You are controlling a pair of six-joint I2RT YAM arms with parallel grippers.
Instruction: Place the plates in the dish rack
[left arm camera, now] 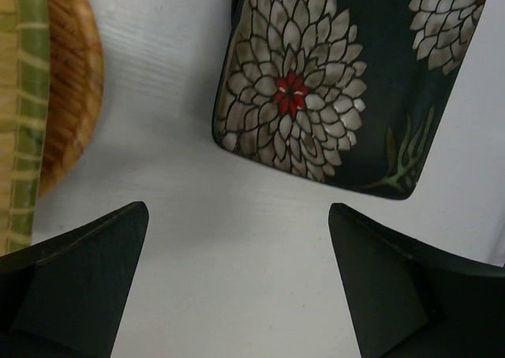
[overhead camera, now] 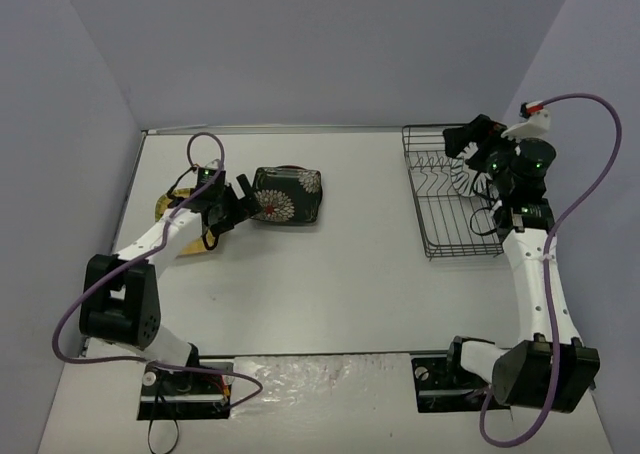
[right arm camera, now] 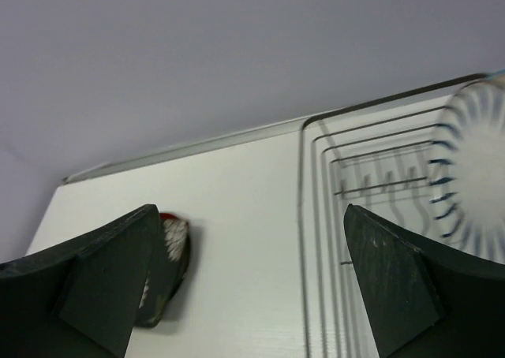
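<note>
Dish rack [overhead camera: 445, 224], at 3 o'clock on the table, appears to hold the black-striped plate [right arm camera: 473, 177]. Black floral plate [overhead camera: 288, 196] lies at 3 o'clock of the left gripper [overhead camera: 243, 202]. Yellow woven plate [left arm camera: 20, 113] also remains. Left gripper and right gripper [right arm camera: 248, 224]: fingers spread wide, empty.

The right wrist view cuts off the striped plate [right arm camera: 473, 169] (blurred) at its right edge.

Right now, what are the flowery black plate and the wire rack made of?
The squarish black floral plate looks like glazed ceramic or melamine: smooth, faintly shiny, with printed flowers. The dish rack seems thin metal wire coated black: slim, dark bars.
</note>
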